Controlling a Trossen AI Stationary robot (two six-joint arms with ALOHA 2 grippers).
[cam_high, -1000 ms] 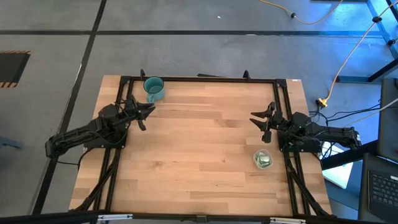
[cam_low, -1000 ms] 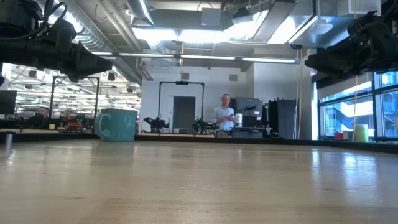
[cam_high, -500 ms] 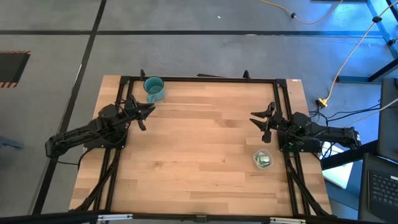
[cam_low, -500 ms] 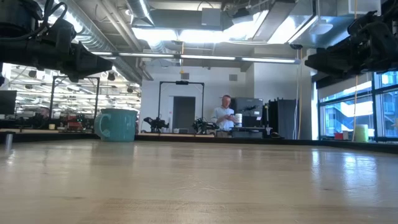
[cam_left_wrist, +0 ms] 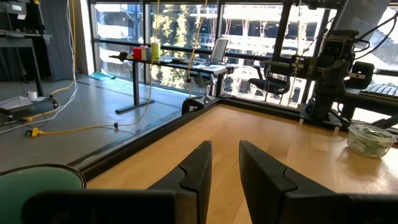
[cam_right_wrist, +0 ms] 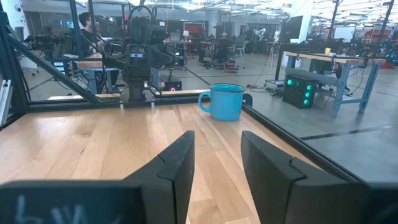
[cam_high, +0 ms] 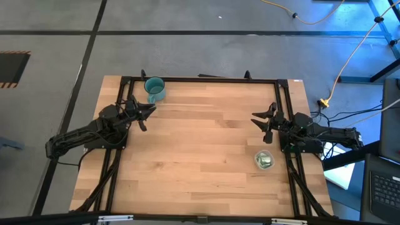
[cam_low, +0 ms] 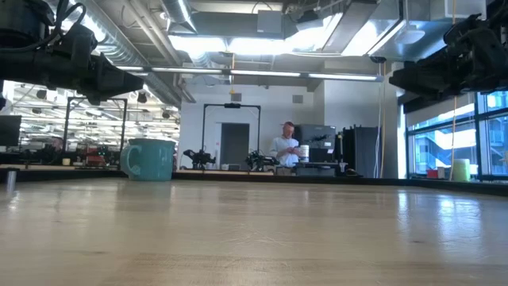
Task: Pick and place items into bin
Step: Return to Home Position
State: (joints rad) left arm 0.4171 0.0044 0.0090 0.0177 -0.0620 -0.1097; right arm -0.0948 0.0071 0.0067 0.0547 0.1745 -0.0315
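Note:
The clear bin stands on its base near the table's right edge, with pale green and gold foil packets inside; it also shows in the left wrist view as the bin. No loose packets show on the table. My left gripper hovers open above the table's far-left part, near the teal mug. My right gripper hovers open at the right side, just on the far side of the bin. In the wrist views the left gripper and right gripper hold nothing.
The teal mug stands at the table's far-left corner, also seen as the mug in the right wrist view. A black frame runs along the table's far and side edges. A person stands far off in the room.

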